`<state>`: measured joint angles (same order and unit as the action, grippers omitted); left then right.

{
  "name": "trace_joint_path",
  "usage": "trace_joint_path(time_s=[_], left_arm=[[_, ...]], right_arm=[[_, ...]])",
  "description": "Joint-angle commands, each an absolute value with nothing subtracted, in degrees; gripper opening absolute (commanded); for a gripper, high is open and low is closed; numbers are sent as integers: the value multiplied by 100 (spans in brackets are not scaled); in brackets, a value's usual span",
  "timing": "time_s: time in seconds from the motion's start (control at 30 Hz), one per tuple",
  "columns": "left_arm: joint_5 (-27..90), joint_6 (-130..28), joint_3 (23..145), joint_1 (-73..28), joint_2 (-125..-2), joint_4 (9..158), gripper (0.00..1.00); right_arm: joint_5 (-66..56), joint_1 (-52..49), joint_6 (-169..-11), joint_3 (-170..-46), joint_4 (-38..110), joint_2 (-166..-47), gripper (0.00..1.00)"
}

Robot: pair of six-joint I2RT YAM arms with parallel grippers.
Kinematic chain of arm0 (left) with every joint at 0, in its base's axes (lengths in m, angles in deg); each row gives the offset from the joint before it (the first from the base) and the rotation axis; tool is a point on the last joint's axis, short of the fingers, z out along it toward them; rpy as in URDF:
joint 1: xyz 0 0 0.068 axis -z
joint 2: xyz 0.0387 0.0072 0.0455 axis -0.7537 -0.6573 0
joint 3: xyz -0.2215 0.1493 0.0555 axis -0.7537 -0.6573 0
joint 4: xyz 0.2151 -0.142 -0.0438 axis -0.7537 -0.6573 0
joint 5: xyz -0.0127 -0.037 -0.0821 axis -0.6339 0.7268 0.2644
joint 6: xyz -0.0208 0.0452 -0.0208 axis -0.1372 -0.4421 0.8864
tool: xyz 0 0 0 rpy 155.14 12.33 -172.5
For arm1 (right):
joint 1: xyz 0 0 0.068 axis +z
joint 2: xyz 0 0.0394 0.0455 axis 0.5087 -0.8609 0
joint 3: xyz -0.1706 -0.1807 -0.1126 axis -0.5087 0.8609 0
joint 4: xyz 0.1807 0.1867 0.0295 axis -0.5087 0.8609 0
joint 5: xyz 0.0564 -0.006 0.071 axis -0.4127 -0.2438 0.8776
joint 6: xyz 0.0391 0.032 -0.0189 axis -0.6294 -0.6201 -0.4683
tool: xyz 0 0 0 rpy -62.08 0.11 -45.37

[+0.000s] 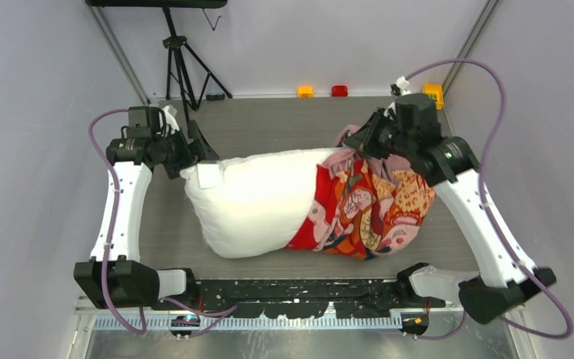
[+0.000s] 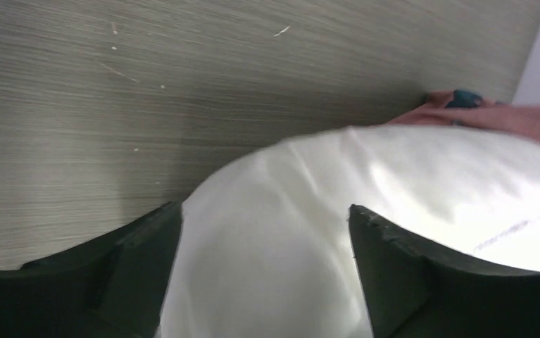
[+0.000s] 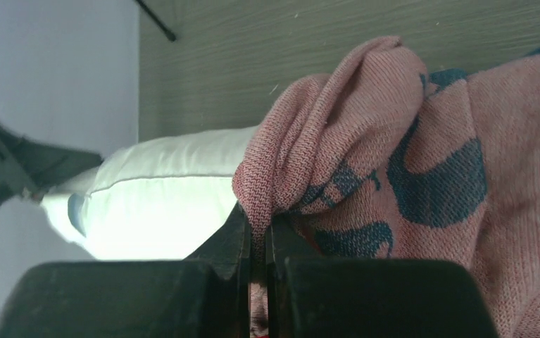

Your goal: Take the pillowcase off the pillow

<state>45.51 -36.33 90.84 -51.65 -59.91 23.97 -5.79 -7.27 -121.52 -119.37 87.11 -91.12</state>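
The pillow (image 1: 257, 202) is held up over the middle of the tabletop (image 1: 269, 120), its long axis running from the left edge toward the right edge. Its bare white end points left, and the pillowcase (image 1: 370, 206) is bunched over the right end, partly turned to its faded pink reverse. Both look light, soft and limp: the pillow should squash rather than resist, and the knit cover should stretch and drag instead of sliding cleanly. A gathered fold near the cover's far-right hem is the sensible hold, with the pillow's bare far-left corner as the anchor. The right claw (image 3: 258, 239) is pressed together on such a pink fold. The left claw (image 1: 185, 163) sits at that white corner, fingers spread with pillow filling the gap; whether they squeeze it cannot be told.
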Motion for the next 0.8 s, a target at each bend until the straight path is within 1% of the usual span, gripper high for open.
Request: trace_joint_path(time_s=[0.0, 0.03, 0.2, 0.27, 0.3, 0.37, 0.47, 0.53, 0.57, 0.63, 0.7, 0.77], left_arm=[[4085, -3694, 9331, -5137, -5773, 2412, 98], [3948, -3687, 9304, -5137, -5601, 2522, 99], [3499, -3580, 9088, -5133, -4569, 3058, 100], [3526, -3442, 8990, -5137, -4273, 3153, 100], [3533, -3363, 8954, -5137, -4138, 3149, 100], [3573, -3192, 8833, -5137, -3832, 3192, 100], [3877, -2949, 8556, -5137, -3390, 3317, 100], [4261, -2798, 8405, -5127, -3336, 3308, 100], [4453, -2742, 8309, -5121, -3342, 3294, 100], [4626, -2707, 8131, -5084, -3383, 3238, 100], [4605, -2737, 7983, -4968, -3435, 3179, 100], [4424, -2757, 7819, -4685, -3475, 3163, 100]], right_arm=[[-1148, -832, -12679, -11664, 7248, -9704, 0], [-1203, -835, -12696, -11586, 7119, -9804, 0], [-1350, -853, -12552, -11367, 6754, -10168, 3], [-1322, -853, -12338, -11343, 6686, -10214, 11], [-1355, -856, -12247, -11354, 6679, -10209, 17], [-1432, -856, -12041, -11377, 6680, -10159, 32], [-1585, -852, -11675, -11440, 6811, -10005, 69], [-1616, -849, -11449, -11588, 7051, -9916, 83], [-1639, -849, -11378, -11675, 7187, -9881, 85], [-1691, -805, -11254, -11930, 7510, -9825, 86], [-1917, -542, -11092, -12173, 7796, -9749, 87], [-2446, -103, -10902, -12404, 8094, -9671, 87]])
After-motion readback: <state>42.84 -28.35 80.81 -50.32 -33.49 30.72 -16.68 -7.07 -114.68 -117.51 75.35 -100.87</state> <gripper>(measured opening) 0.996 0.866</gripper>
